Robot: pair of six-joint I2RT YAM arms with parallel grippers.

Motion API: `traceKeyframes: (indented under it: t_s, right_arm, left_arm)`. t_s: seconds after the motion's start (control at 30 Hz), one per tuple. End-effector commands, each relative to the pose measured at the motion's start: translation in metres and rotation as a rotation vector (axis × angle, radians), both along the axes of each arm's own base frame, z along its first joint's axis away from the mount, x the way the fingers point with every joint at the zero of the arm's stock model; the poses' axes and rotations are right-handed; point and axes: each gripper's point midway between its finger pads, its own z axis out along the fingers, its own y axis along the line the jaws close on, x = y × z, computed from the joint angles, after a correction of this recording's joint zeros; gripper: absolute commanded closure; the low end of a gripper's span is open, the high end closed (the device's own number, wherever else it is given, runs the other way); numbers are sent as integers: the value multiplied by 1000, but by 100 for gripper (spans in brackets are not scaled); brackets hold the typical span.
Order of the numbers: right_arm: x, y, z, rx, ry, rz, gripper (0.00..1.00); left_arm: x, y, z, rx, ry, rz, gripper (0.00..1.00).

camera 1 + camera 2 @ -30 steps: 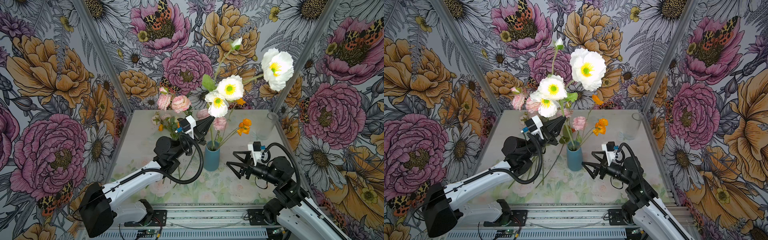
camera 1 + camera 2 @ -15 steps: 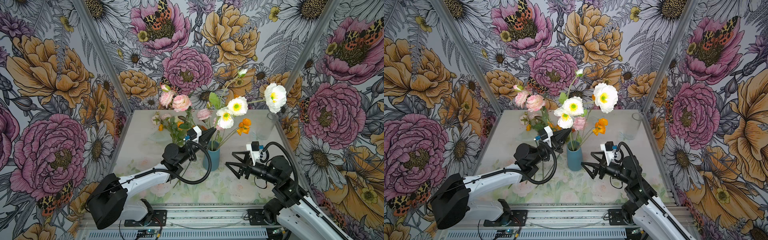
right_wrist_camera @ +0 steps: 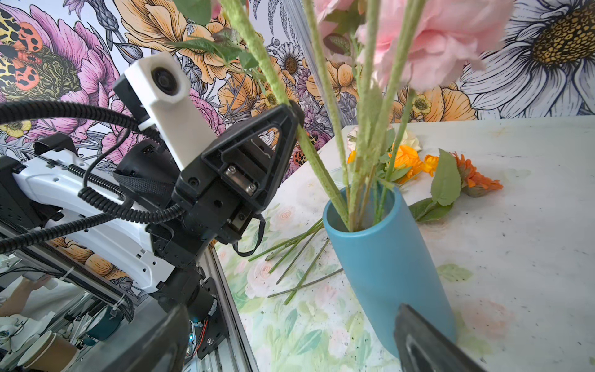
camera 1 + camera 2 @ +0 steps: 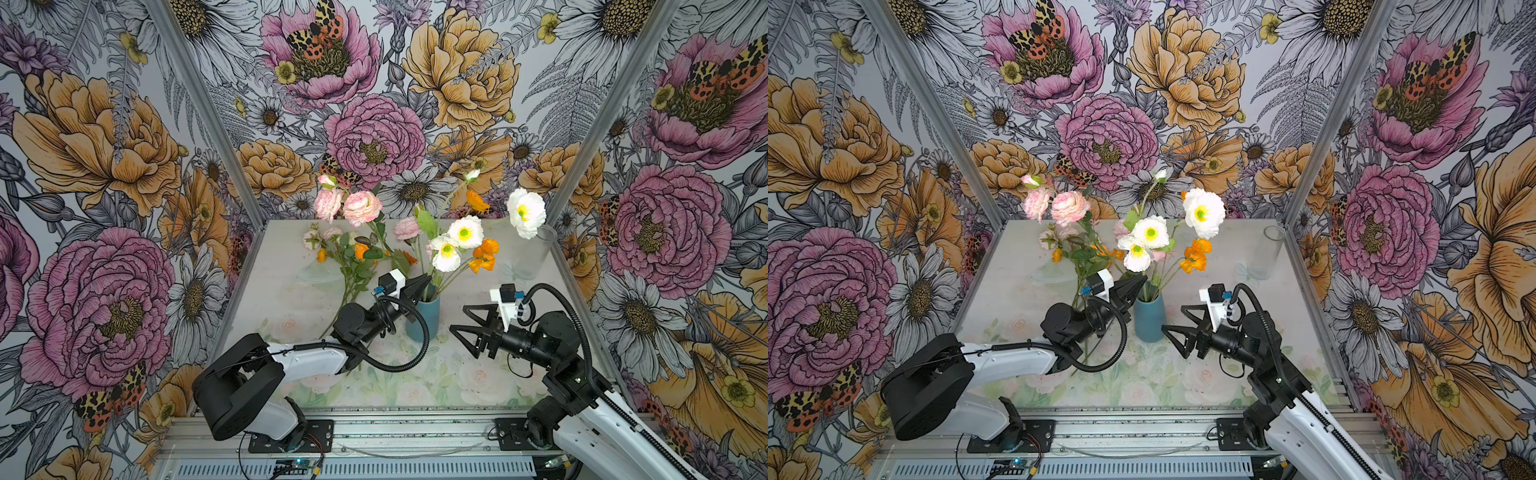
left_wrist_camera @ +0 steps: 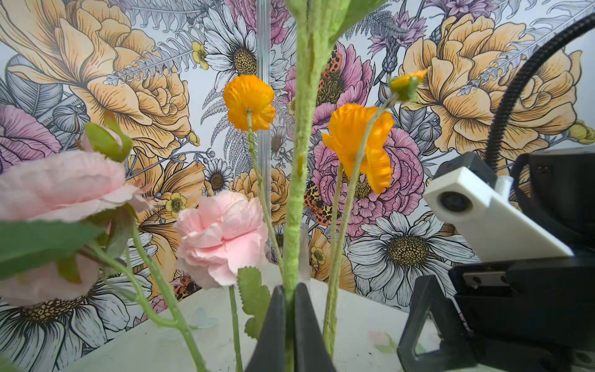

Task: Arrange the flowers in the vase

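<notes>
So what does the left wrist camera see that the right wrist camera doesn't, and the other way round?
Only the left wrist view: two orange poppies up on their stems, and the right arm's white camera.
Only the right wrist view: the blue vase, bare stems lying on the table beside it, and an orange flower lying flat.
Both: the left end effector shut on a fuzzy green stem, and a pink bloom.
</notes>
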Motion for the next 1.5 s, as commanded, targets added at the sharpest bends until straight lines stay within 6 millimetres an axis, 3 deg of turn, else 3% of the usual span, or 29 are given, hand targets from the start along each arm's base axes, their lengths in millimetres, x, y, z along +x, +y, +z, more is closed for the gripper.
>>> traceKeyframes:
  t_s: [0.0,0.5,0.87,1.0,1.27,1.47]
  right_arm:
    - [-3,1,-1,1,-11,11,1]
    - [-3,1,-5,-5,-5,9,0]
    - [2,-1,-7,-14,-8,-17,0]
    - [11,-10,-12,-14,7,-84,0]
    - [24,-28,-6,20,24,-158,0]
    - [30,-40,-10,33,51,-192,0]
  left_arm:
    - [-5,1,-5,-28,14,11,100]
    - [-13,2,-21,21,46,30,76]
    - [-24,14,-16,92,69,47,29]
    - [-29,21,-24,230,129,47,19]
    - [-54,64,-28,358,184,70,16]
    - [-26,116,-49,403,389,303,16]
